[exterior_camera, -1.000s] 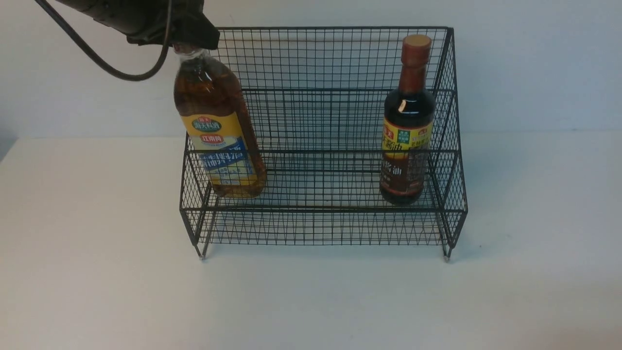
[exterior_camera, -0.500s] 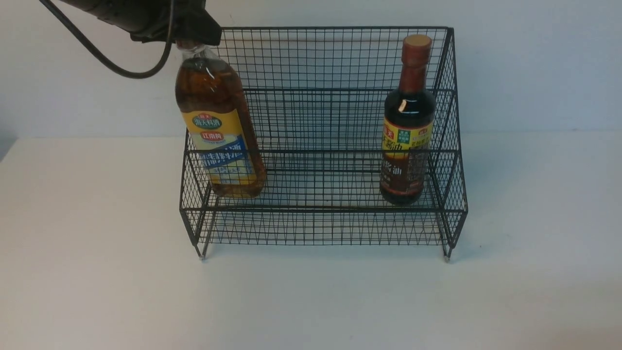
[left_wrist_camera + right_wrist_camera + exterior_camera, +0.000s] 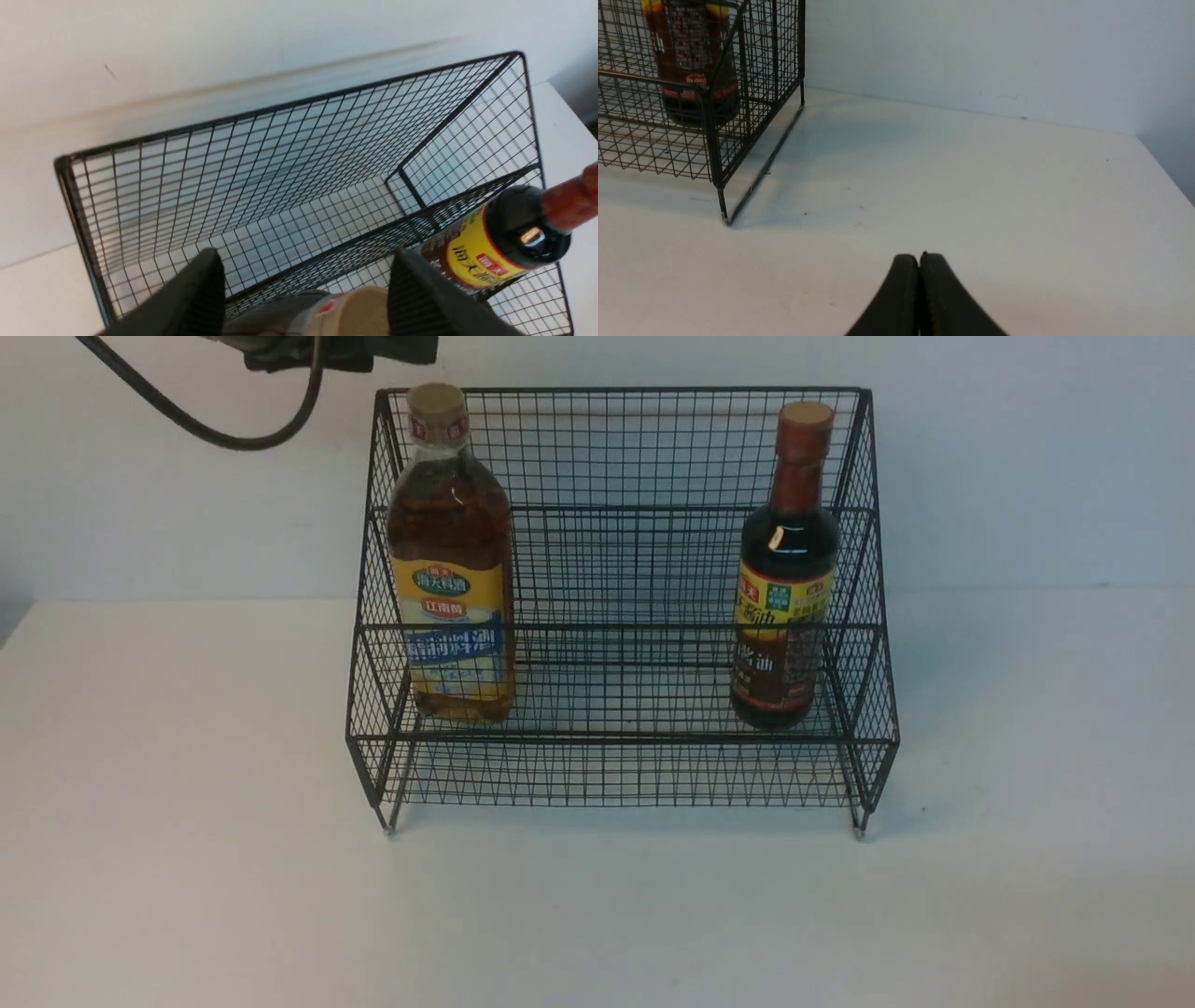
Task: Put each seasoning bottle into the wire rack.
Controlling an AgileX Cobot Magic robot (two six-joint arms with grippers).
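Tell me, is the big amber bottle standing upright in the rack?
Upright: the amber bottle stands straight on the wire rack's lower tier, cap uppermost, free of the gripper.

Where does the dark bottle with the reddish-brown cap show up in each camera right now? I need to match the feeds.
Front view: dark bottle stands upright at the right end of the wire rack.
Left wrist view: it shows at the right edge, cap pointing off frame.
Right wrist view: only its lower body, top left, behind the mesh.
Shared landmark: the rack's right side wall, next to the bottle in all three views.
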